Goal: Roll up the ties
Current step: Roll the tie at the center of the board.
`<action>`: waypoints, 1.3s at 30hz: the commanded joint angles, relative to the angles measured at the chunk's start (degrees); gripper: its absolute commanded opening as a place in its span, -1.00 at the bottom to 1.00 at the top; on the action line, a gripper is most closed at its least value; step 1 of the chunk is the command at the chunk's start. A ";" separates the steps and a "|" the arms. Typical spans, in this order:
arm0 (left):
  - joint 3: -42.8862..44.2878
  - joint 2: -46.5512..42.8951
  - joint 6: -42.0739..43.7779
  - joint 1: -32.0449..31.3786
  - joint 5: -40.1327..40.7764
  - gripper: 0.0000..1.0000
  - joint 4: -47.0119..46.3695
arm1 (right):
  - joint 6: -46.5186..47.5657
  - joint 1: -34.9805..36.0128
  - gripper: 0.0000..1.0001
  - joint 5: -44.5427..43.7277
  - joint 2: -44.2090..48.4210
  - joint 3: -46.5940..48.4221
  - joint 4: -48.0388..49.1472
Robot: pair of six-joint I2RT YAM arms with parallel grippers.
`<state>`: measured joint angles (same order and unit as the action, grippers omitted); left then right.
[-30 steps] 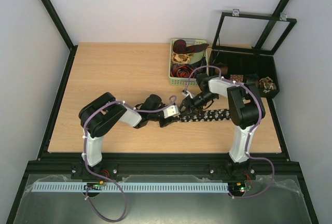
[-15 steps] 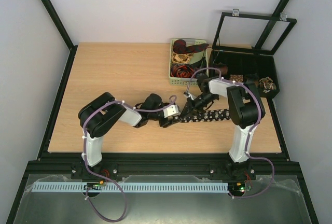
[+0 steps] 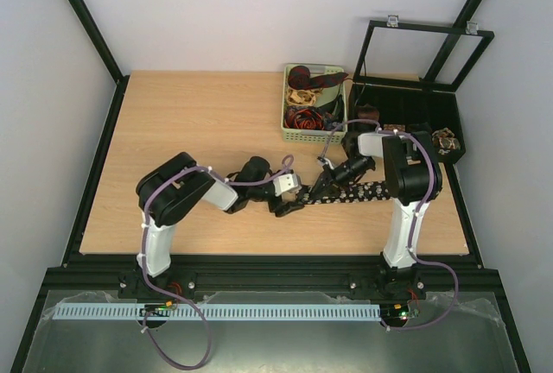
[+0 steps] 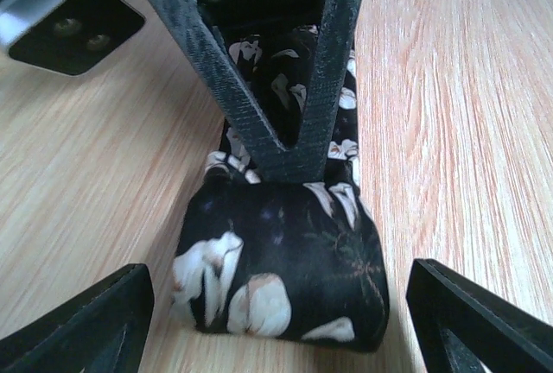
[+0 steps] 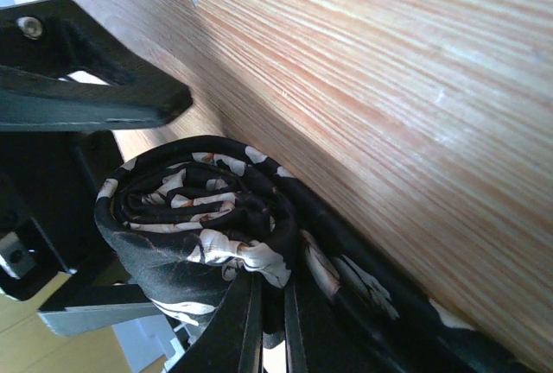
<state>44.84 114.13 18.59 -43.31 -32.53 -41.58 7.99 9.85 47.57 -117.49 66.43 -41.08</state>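
While at tie (image 3: 367, 190), right arm (image 3: 406, 174) low.

A light wood-grain table (image 3: 190, 123) fills a booth closed in by plain white walls: back wall (image 3: 259, 10), left wall (image 3: 43, 131) and right wall (image 3: 518, 148). Black frame posts (image 3: 84, 19) slant up at the rear corners. A black rail (image 3: 276, 268) borders the near edge, with a white slotted strip (image 3: 259, 312) below it. The light is soft and even.

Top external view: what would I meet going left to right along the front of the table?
Left arm → left pincer → right pincer → unrolled stretch of the black speckled tie → right arm.
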 commanded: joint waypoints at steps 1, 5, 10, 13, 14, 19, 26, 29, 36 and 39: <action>2.52 4.33 -1.34 -1.38 -1.33 0.63 -5.58 | 0.89 -0.42 -0.97 -11.58 -4.56 -2.51 0.44; 4.81 7.05 -0.62 -1.84 -0.43 0.42 -5.86 | 0.83 -0.36 -0.97 -10.43 -5.44 -2.19 0.96; 4.19 5.60 3.27 -1.87 1.29 -0.13 -0.64 | -0.67 -0.28 -0.91 -7.90 -4.73 -0.86 1.30; 2.75 2.94 5.81 -1.38 3.77 -0.27 5.84 | 1.23 -0.49 -0.64 -8.14 -3.05 1.40 -2.24; 2.09 2.22 6.41 -1.00 4.23 -0.28 7.92 | 2.27 -0.79 -0.54 -8.06 -1.79 2.00 -3.68; 0.74 0.23 9.12 -0.80 6.58 -0.25 14.87 | 2.52 -0.96 -0.03 -1.98 4.33 3.70 -7.54; 3.33 1.94 7.86 -1.08 8.01 -0.20 17.93 | -4.61 4.58 -0.04 2.42 4.44 4.24 -4.92; 3.61 1.97 7.60 -1.16 7.93 -0.20 18.03 | -6.73 6.12 -0.08 0.05 3.42 3.41 -2.03; 3.34 1.89 7.87 -1.16 8.43 -0.19 18.72 | -5.54 6.86 -0.79 -5.44 1.06 4.81 -2.64; 2.94 1.65 7.93 -1.16 8.63 -0.18 18.54 | -4.21 6.32 -0.97 -7.20 1.95 3.89 -2.73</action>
<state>49.19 114.24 25.39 -44.58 -27.59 -30.83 2.44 16.58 45.76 -114.67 70.52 -42.17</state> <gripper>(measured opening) 0.406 0.040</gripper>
